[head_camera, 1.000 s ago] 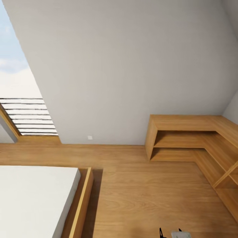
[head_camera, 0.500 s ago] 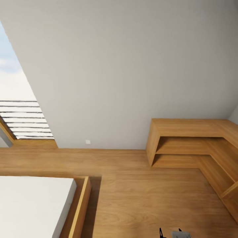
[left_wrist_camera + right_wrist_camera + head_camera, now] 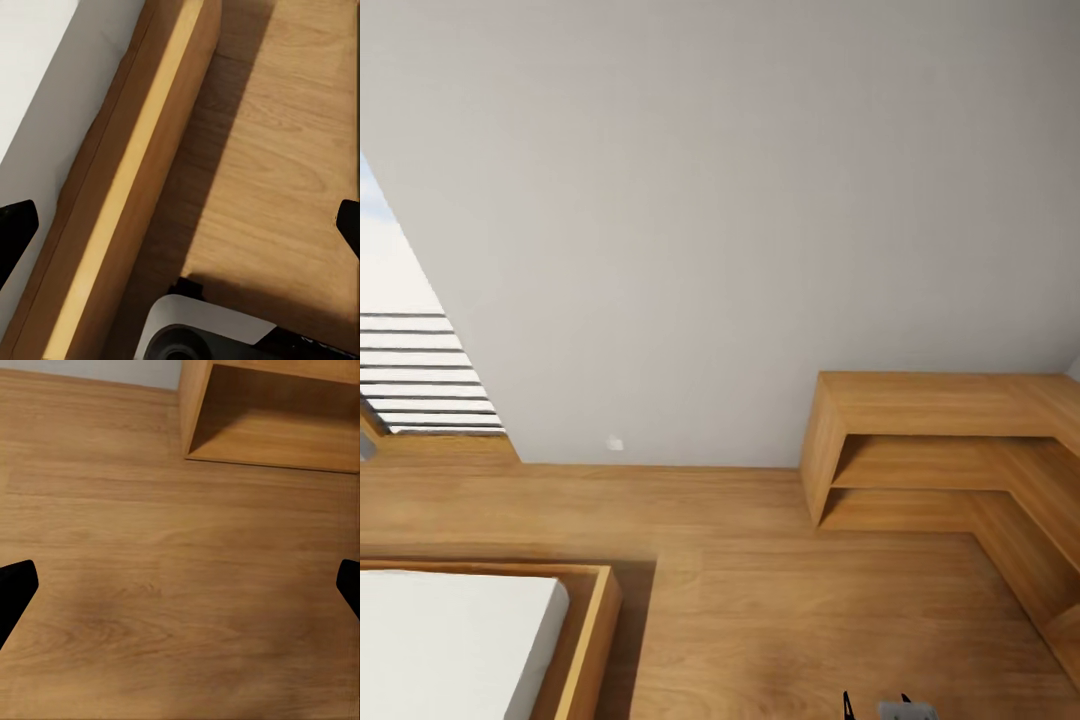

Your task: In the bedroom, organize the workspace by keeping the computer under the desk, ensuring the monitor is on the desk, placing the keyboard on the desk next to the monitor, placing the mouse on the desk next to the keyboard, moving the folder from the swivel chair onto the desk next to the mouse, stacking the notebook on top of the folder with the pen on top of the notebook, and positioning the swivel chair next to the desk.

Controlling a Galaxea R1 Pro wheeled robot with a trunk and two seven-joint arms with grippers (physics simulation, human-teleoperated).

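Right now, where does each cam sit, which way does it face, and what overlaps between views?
Head view: on the robot's head, facing forward and down at the grey wall, corner shelf unit, bed and wood floor; a bit of the robot's own hardware at the lower edge.
Left wrist view: on the left arm, looking down at the bed frame and floor; dark fingers at both edges, robot base below.
Right wrist view: on the right arm, aimed at floor and shelf unit's end; fingers at the edges.
Shared: head and right wrist both see the shelf; head and left wrist the bed.
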